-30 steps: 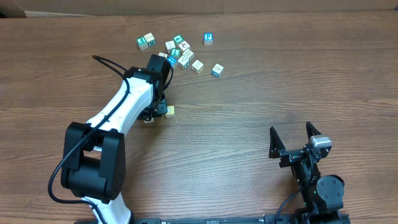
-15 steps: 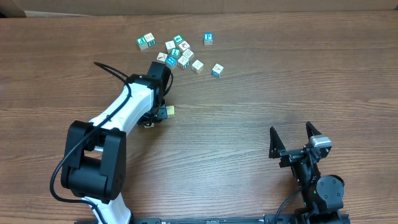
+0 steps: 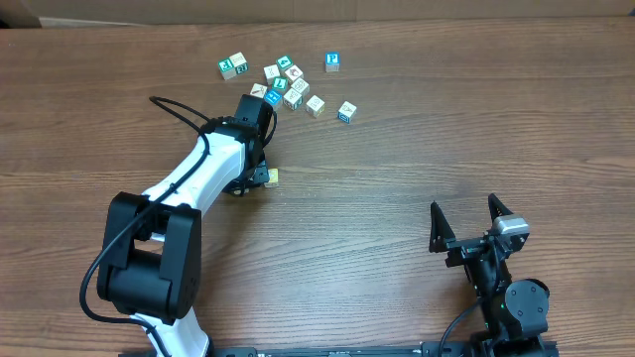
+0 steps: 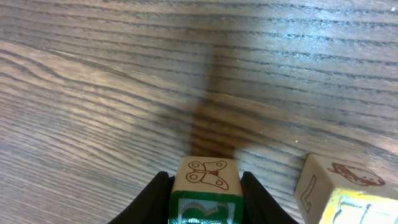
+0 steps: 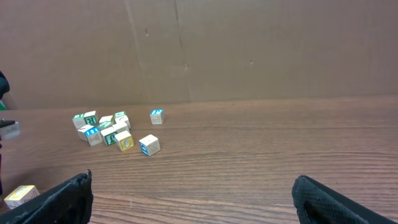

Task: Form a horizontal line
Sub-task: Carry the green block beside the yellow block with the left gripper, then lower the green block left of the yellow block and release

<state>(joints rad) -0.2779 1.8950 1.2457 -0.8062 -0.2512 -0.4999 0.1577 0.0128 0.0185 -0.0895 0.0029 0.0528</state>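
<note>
My left gripper is shut on a small wooden cube with a brown butterfly drawing on top and a green face toward the camera. It is low over the table. Right beside it on the right sits another cube with a brown letter and a yellow side. In the overhead view the left gripper stands just left of that pale yellow cube, and the wrist hides the held cube. My right gripper is open and empty near the front right, far from the cubes.
A loose pile of several lettered cubes lies at the back, with single cubes at its left and right. A cardboard wall stands behind the table. The left arm's black cable loops above the table.
The left wrist has shifted slightly, keeping its grip on the butterfly cube beside the yellow cube. The right arm has not moved.
</note>
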